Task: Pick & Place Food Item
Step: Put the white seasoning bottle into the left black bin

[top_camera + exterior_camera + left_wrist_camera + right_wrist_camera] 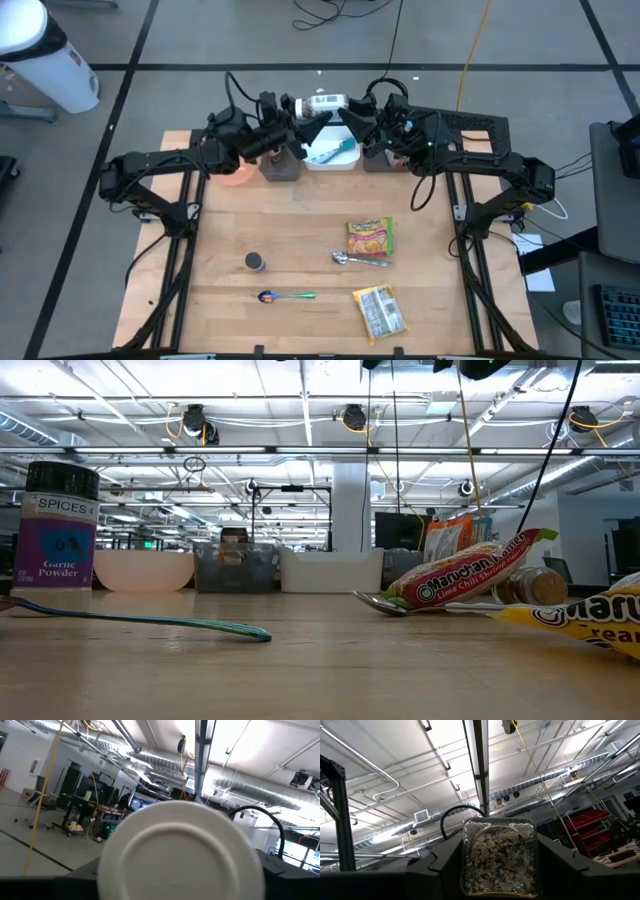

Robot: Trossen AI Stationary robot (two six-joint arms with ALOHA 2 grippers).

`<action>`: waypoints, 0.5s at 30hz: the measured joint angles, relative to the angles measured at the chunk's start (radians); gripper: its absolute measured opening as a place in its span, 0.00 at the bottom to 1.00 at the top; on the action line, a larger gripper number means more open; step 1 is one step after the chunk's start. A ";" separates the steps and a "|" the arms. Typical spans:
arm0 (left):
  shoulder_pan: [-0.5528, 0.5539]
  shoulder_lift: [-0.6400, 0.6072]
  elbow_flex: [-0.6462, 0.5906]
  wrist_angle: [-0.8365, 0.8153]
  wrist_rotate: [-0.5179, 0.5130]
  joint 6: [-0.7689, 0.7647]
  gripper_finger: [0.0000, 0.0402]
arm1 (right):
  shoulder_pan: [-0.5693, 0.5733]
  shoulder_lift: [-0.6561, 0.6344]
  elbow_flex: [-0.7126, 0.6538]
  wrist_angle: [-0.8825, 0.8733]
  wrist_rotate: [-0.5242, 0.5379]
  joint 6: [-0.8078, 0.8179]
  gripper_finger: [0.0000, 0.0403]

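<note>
The right gripper clasps the jar by its clear base, aloft. The jar's long axis runs gripper to gripper, its white cap apparently just before the left gripper. Whether that one grips it, I cannot tell.

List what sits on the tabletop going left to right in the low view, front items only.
Garlic powder jar → teal-handled spoon → metal spoon → flat-lying Maruchan ramen packet → second ramen packet at the right edge.

Pretty bright overall, all from overhead ceiling strip lights, which glare a bit in both wrist views. Shadows on the table are soft, and the spoon up close in the low view is blurry.
</note>
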 joint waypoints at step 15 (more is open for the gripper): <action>0.031 -0.001 0.000 0.000 0.087 -0.012 0.51 | 0.001 0.000 0.000 -0.005 -0.023 -0.007 0.50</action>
